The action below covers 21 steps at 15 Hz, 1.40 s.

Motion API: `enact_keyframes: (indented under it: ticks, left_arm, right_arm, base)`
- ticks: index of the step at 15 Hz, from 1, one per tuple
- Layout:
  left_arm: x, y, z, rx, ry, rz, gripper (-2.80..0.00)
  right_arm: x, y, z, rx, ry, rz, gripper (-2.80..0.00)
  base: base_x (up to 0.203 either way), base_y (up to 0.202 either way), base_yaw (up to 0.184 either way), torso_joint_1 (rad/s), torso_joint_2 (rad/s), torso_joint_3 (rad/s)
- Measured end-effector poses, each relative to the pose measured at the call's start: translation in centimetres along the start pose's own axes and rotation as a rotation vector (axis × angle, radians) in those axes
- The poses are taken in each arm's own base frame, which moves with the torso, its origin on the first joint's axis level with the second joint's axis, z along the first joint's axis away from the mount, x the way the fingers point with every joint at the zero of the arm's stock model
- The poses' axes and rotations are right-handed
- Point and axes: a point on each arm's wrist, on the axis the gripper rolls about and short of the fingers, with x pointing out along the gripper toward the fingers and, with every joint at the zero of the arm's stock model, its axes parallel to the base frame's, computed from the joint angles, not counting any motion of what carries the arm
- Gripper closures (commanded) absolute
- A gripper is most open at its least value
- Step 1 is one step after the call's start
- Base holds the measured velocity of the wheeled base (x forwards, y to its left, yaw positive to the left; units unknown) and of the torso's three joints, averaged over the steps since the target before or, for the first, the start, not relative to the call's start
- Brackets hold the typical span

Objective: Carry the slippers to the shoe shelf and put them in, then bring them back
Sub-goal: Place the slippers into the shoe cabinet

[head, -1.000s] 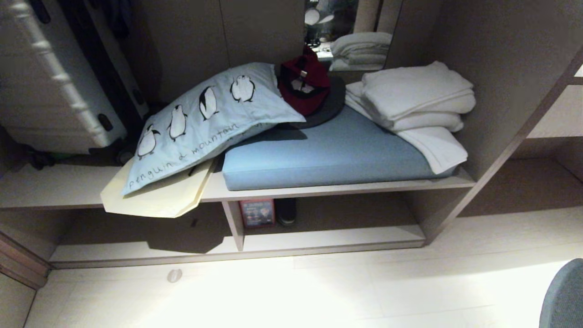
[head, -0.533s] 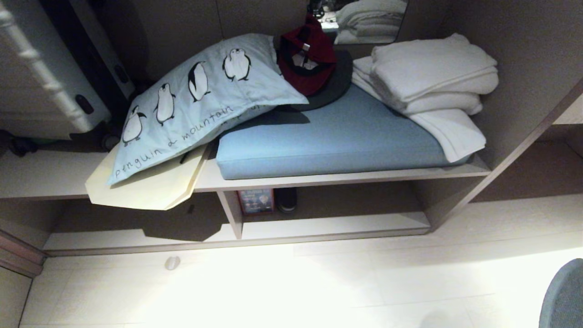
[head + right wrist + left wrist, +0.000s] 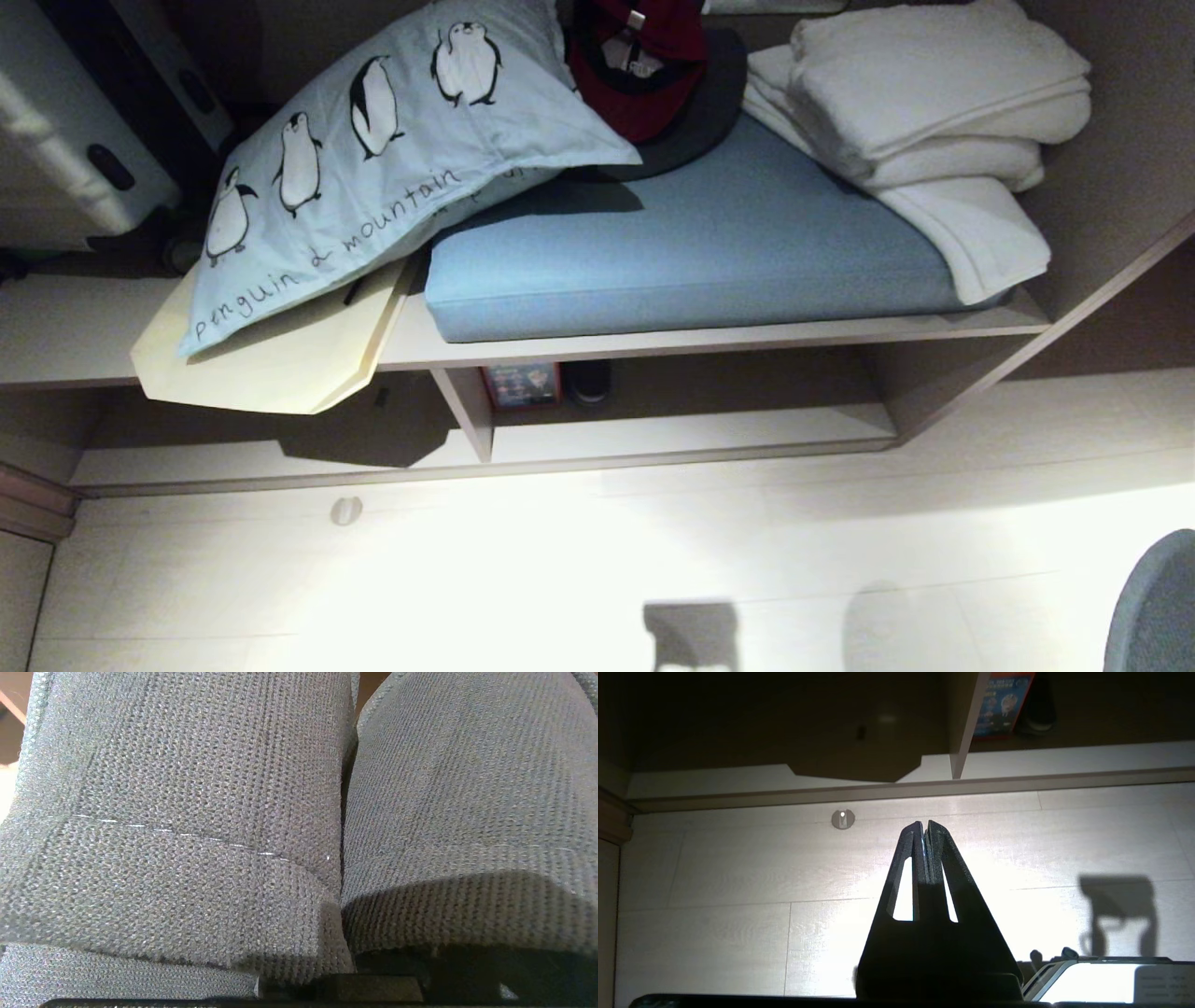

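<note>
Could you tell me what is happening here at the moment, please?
The robot faces a low shoe shelf under a bench with a blue cushion. Its right end effector is shut on the pair of grey slippers, which fill the right wrist view and show as a grey edge at the corner of the head view. The left end effector is shut and empty above the pale floor. The slippers are not yet in the shelf, whose right compartment holds a small box and a dark shoe.

Head view from above, tilted down at the shoe shelf [image 3: 691,434] and pale floor [image 3: 560,579], left wrist view tilted steeply down at the floor, with the edge of the same shoe shelf [image 3: 1017,760] at the top, right wrist view pressed close against the slippers [image 3: 187,812], filling the frame
</note>
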Motion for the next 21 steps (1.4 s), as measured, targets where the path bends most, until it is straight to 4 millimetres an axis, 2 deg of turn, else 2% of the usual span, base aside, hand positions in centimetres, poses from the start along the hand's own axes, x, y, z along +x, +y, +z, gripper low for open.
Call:
enact_keyframes:
  ticks: [21]
  left_arm:
    - [0.01, 0.0, 0.0, 0.0, 0.001, 0.0, 0.0]
  right_arm:
    - [0.0, 0.0, 0.0, 0.0, 0.0, 0.0, 0.0]
  base:
    - [0.0, 0.0, 0.0, 0.002, 0.0, -0.198]
